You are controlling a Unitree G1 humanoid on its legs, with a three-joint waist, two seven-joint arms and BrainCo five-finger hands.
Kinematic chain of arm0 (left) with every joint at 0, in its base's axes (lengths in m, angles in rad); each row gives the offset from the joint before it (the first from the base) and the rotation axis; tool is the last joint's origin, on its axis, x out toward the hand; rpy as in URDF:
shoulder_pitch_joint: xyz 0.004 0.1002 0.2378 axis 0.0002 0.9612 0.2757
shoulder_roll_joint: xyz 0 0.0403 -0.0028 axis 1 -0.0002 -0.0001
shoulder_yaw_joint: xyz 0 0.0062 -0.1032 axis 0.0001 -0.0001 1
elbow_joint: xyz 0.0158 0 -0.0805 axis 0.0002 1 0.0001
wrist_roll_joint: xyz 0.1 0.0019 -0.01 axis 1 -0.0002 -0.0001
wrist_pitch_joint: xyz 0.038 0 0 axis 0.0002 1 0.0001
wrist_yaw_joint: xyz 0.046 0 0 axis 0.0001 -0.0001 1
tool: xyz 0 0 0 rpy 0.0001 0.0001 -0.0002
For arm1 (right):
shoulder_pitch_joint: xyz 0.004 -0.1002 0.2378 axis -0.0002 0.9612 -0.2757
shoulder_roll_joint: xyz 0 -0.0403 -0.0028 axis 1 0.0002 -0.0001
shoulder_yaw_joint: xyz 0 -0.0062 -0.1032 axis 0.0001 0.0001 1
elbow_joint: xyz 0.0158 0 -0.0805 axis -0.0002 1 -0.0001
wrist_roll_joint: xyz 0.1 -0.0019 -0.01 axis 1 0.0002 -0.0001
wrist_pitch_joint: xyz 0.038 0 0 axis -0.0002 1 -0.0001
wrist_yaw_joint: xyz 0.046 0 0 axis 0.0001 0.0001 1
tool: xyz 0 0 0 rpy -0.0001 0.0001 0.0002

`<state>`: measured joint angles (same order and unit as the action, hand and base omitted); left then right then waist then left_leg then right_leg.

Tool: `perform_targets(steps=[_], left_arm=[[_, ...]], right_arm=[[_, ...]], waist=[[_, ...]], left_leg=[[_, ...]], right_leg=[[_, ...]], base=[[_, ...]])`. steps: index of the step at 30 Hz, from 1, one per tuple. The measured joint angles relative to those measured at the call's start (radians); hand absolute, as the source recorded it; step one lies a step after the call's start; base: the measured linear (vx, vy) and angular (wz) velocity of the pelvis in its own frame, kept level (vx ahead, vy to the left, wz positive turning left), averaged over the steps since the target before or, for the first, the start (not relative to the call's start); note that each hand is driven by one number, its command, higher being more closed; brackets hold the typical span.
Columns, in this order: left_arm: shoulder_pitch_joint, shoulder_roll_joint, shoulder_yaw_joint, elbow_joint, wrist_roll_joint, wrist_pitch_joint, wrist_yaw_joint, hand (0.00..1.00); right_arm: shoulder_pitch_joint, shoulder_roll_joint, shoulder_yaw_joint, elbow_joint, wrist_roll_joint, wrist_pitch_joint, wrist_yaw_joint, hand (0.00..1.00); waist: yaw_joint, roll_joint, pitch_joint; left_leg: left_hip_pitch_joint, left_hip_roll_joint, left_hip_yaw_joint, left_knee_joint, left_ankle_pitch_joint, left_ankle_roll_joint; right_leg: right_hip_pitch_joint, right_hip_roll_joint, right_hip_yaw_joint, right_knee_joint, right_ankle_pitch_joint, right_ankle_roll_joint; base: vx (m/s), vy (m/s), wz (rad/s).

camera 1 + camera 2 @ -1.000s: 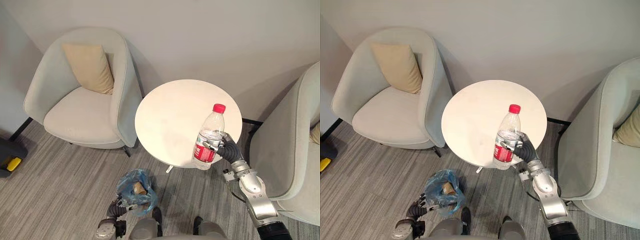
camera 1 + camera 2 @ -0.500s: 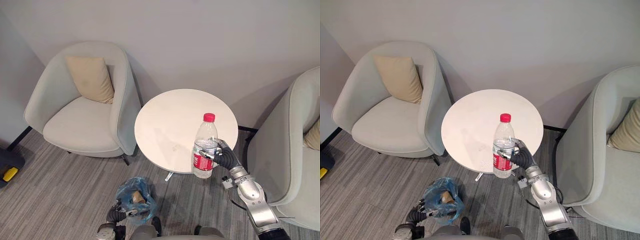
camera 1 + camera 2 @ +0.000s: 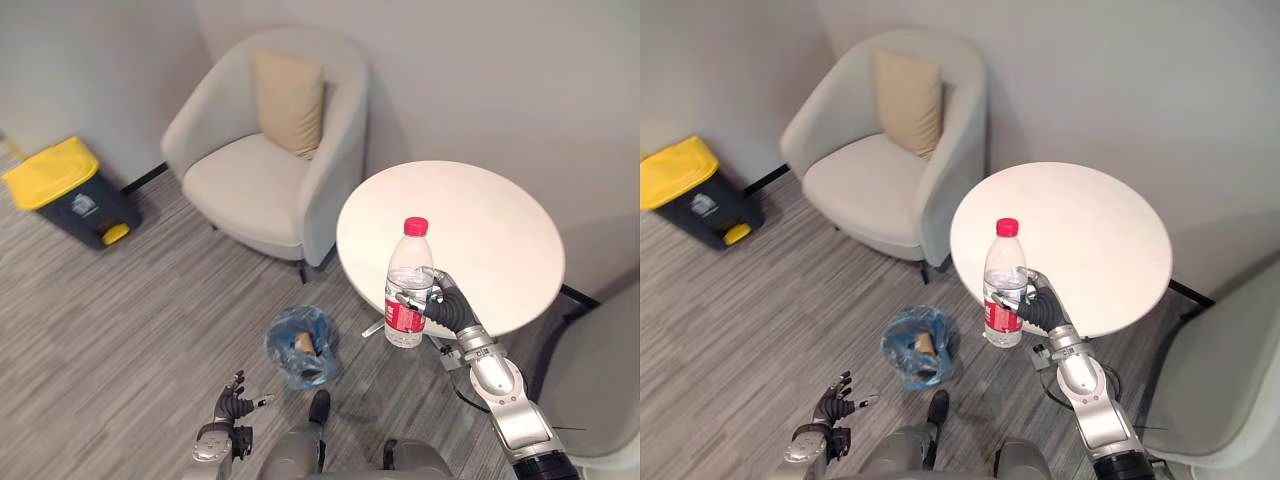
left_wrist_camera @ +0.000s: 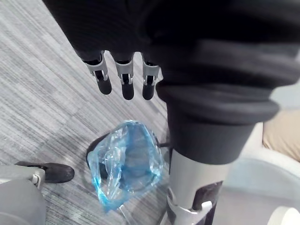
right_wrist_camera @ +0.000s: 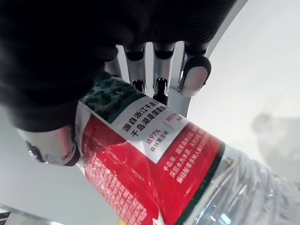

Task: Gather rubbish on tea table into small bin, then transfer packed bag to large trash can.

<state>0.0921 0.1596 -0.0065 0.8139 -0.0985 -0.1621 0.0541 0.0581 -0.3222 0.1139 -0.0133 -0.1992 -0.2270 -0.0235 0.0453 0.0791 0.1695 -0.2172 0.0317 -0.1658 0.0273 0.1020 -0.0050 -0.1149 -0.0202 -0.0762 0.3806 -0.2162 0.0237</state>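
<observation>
My right hand (image 3: 447, 309) is shut on a clear plastic water bottle (image 3: 407, 287) with a red cap and red label (image 5: 154, 173). I hold it upright above the near edge of the round white tea table (image 3: 480, 230). On the floor to the left of the table stands the small bin lined with a blue bag (image 3: 300, 347), with a brown piece of rubbish inside. My left hand (image 3: 233, 405) hovers low and to the left of the bin, apart from it, its fingers (image 4: 123, 80) straight and spread. The left wrist view looks down on the blue bag (image 4: 126, 165).
A large dark trash can with a yellow lid (image 3: 63, 190) stands by the wall at far left. A pale armchair (image 3: 250, 185) with a beige cushion (image 3: 290, 98) sits behind the bin. A second armchair (image 3: 600, 385) stands at right. Grey carpet lies between.
The camera has swung left, bringing the yellow-lidded can into view. My left hand, which was at the blue bag's rim, now stands apart from it. The bottle stays in my right hand.
</observation>
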Motion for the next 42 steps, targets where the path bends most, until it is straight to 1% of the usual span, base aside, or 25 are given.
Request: perform_targets(steps=[1,2,4,5,6,7,9,10,12,14,18,22,25,28,29,31,33,34,35,37,38,39,40,41,42], left_arm=[[-0.004,0.003,0.001,0.002,0.000,0.001,0.000,0.00],[-0.013,0.003,0.001,0.003,0.000,0.001,0.001,0.00],[-0.022,-0.002,0.000,-0.004,0.000,0.002,-0.001,0.00],[-0.017,-0.002,0.000,-0.004,0.002,0.002,-0.001,0.00],[-0.011,-0.002,0.000,-0.005,0.002,0.003,-0.001,0.00],[-0.011,-0.002,0.000,-0.005,0.007,0.003,-0.002,0.00],[-0.010,0.002,0.002,-0.004,0.023,0.003,-0.002,0.00],[-0.018,0.010,0.001,-0.004,0.032,0.003,-0.001,0.00],[-0.016,0.009,-0.002,-0.003,0.034,0.007,-0.002,0.00],[0.006,0.006,-0.003,-0.003,0.035,0.010,-0.005,0.00],[0.020,0.008,-0.002,-0.002,0.036,0.013,-0.006,0.00],[0.028,0.008,-0.002,0.000,0.052,0.022,-0.007,0.00],[0.035,0.008,-0.001,-0.001,0.053,0.023,-0.007,0.00],[0.045,0.009,0.001,-0.003,0.053,0.023,-0.007,0.00],[0.045,0.010,0.001,-0.004,0.053,0.023,-0.007,0.00],[0.058,0.013,0.000,-0.004,0.053,0.025,-0.007,0.00],[0.068,0.014,-0.002,-0.004,0.053,0.027,-0.008,0.00],[0.063,0.015,-0.001,-0.006,0.052,0.027,-0.007,0.00],[0.060,0.015,-0.001,-0.007,0.052,0.027,-0.007,0.00],[0.050,0.028,-0.001,-0.018,0.051,0.028,-0.006,0.00],[0.036,0.037,-0.001,-0.018,0.051,0.027,-0.006,0.00],[0.027,0.045,-0.001,-0.018,0.051,0.026,-0.005,0.00],[0.025,0.048,-0.001,-0.018,0.051,0.025,-0.006,0.00],[0.011,0.030,-0.003,-0.009,0.051,0.025,-0.008,0.00],[0.005,0.022,-0.002,-0.010,0.051,0.023,-0.008,0.00]], right_arm=[[-0.008,0.007,-0.006,-0.001,0.000,0.003,-0.003,1.00],[-0.013,0.016,-0.020,-0.003,0.001,0.001,-0.007,1.00],[-0.015,0.039,-0.089,-0.002,0.002,0.011,-0.035,1.00],[-0.014,0.042,-0.102,-0.002,0.002,0.011,-0.041,1.00],[-0.011,0.043,-0.119,-0.002,0.002,0.011,-0.051,1.00],[-0.005,0.043,-0.141,-0.001,0.001,0.013,-0.064,1.00],[-0.002,0.049,-0.172,0.004,0.000,0.019,-0.070,1.00],[-0.002,0.071,-0.179,0.018,0.000,0.019,-0.071,1.00],[-0.002,0.091,-0.163,0.046,-0.002,0.019,-0.065,1.00],[-0.002,0.103,-0.142,0.061,-0.004,0.019,-0.061,1.00],[-0.001,0.117,-0.139,0.079,-0.003,0.019,-0.060,1.00],[-0.001,0.118,-0.141,0.103,-0.003,0.019,-0.059,1.00],[0.000,0.118,-0.140,0.117,-0.004,0.020,-0.059,1.00],[0.000,0.118,-0.133,0.117,-0.004,0.020,-0.059,1.00],[0.000,0.116,-0.132,0.118,-0.007,0.020,-0.059,1.00],[0.010,0.117,-0.113,0.132,-0.010,0.032,-0.057,1.00],[0.022,0.118,-0.098,0.133,-0.019,0.038,-0.044,1.00],[0.020,0.118,-0.098,0.133,-0.028,0.039,-0.037,1.00],[0.020,0.118,-0.097,0.133,-0.029,0.040,-0.037,1.00],[0.025,0.118,-0.097,0.143,-0.038,0.040,-0.029,1.00],[0.025,0.116,-0.097,0.145,-0.038,0.040,-0.024,1.00],[0.025,0.115,-0.097,0.146,-0.038,0.040,-0.020,1.00],[0.025,0.114,-0.097,0.146,-0.038,0.040,-0.020,1.00],[0.026,0.095,-0.106,0.150,-0.037,0.041,-0.021,1.00],[0.025,0.084,-0.108,0.150,-0.037,0.041,-0.021,1.00]], waist=[[-0.004,-0.011,0.006],[-0.009,-0.023,0.013],[-0.020,-0.029,0.018],[-0.029,-0.033,0.016],[-0.037,-0.012,0.003],[-0.042,0.000,-0.004],[-0.062,0.026,-0.023],[-0.061,0.002,-0.022],[-0.052,-0.014,-0.024],[-0.052,-0.015,-0.025],[-0.051,-0.013,-0.032],[-0.054,-0.014,-0.032],[-0.053,-0.015,-0.032],[-0.052,-0.038,-0.029],[-0.047,-0.043,-0.026],[-0.045,-0.079,-0.007],[-0.053,-0.102,-0.008],[-0.061,-0.100,-0.005],[-0.063,-0.099,-0.002],[-0.066,-0.072,0.011],[-0.073,-0.073,0.012],[-0.081,-0.084,0.006],[-0.083,-0.094,0.001],[-0.087,-0.081,-0.008],[-0.083,-0.067,-0.013]], left_leg=[[-0.012,0.001,0.089,0.024,-0.074,0.071],[-0.035,0.002,0.147,0.082,-0.097,0.087],[-0.084,0.032,0.299,0.387,-0.119,0.110],[-0.080,0.042,0.320,0.451,-0.143,0.106],[-0.052,0.068,0.342,0.531,-0.201,0.072],[0.010,0.086,0.356,0.510,-0.242,0.028],[0.104,0.069,0.356,0.313,-0.271,-0.030],[0.128,0.046,0.351,0.235,-0.243,-0.040],[0.136,0.036,0.336,0.214,-0.227,-0.033],[0.156,0.030,0.331,0.206,-0.224,-0.028],[0.180,0.019,0.327,0.125,-0.170,-0.026],[0.191,0.021,0.320,0.079,-0.135,-0.037],[0.180,0.032,0.321,0.078,-0.133,-0.040],[0.134,0.032,0.334,0.133,-0.166,-0.028],[0.110,0.026,0.336,0.182,-0.191,-0.021],[0.089,0.013,0.333,0.286,-0.278,-0.027],[0.090,-0.017,0.317,0.302,-0.308,-0.016],[0.101,-0.022,0.302,0.303,-0.317,-0.006],[0.105,-0.020,0.300,0.301,-0.318,-0.004],[0.134,0.002,0.266,0.293,-0.327,0.002],[0.151,0.002,0.243,0.279,-0.331,-0.004],[0.167,-0.002,0.238,0.269,-0.324,-0.022],[0.173,-0.011,0.229,0.270,-0.326,-0.026],[0.186,-0.005,0.193,0.268,-0.335,-0.041],[0.183,0.007,0.193,0.265,-0.337,-0.046]], right_leg=[[0.028,-0.023,-0.013,-0.070,0.038,-0.014],[0.038,-0.041,-0.031,-0.087,0.039,-0.014],[0.046,-0.098,-0.109,-0.064,0.033,-0.019],[0.048,-0.106,-0.121,-0.063,0.029,-0.014],[0.051,-0.116,-0.146,-0.059,0.022,-0.005],[0.049,-0.124,-0.156,-0.044,0.012,0.008],[0.049,-0.120,-0.182,-0.035,0.003,0.033],[0.050,-0.131,-0.185,-0.048,0.015,0.045],[0.078,-0.129,-0.199,-0.097,0.043,0.051],[0.109,-0.126,-0.200,-0.126,0.056,0.055],[0.115,-0.119,-0.198,-0.169,0.092,0.048],[0.109,-0.103,-0.196,-0.180,0.105,0.039],[0.102,-0.092,-0.189,-0.184,0.094,0.039],[0.032,-0.093,-0.123,-0.107,0.038,0.048],[0.002,-0.105,-0.109,-0.048,0.013,0.049],[-0.026,-0.145,-0.097,0.081,-0.059,0.074],[-0.026,-0.176,-0.093,0.129,-0.081,0.077],[-0.043,-0.180,-0.076,0.186,-0.062,0.089],[-0.059,-0.178,-0.066,0.220,-0.051,0.082],[-0.125,-0.120,-0.009,0.258,-0.069,0.067],[-0.152,-0.094,0.017,0.213,-0.065,0.062],[-0.169,-0.071,0.046,0.126,-0.042,0.054],[-0.167,-0.064,0.062,0.074,0.021,0.036],[-0.146,-0.058,0.045,0.062,0.084,0.008],[-0.145,-0.049,0.043,0.056,0.082,0.005]], base=[[-0.06,-0.028,0.69],[-0.08,-0.012,0.99],[-0.13,-0.032,0.86],[-0.13,0.014,0.66],[-0.08,0.066,0.59],[-0.05,0.133,0.57],[0.00,0.153,0.66],[0.00,0.109,0.57],[-0.02,0.062,0.24],[-0.04,0.054,0.13],[-0.07,0.010,0.02],[-0.09,-0.035,-0.01],[-0.07,-0.050,-0.05],[-0.05,-0.020,-0.08],[0.03,-0.004,-0.07],[0.05,-0.004,0.02],[0.13,0.022,0.24],[0.21,0.056,0.28],[0.22,0.057,0.27],[0.18,0.020,0.35],[0.22,-0.057,0.60],[0.23,-0.080,0.61],[0.37,-0.146,0.63],[0.33,-0.120,0.37],[0.39,-0.148,0.35]])
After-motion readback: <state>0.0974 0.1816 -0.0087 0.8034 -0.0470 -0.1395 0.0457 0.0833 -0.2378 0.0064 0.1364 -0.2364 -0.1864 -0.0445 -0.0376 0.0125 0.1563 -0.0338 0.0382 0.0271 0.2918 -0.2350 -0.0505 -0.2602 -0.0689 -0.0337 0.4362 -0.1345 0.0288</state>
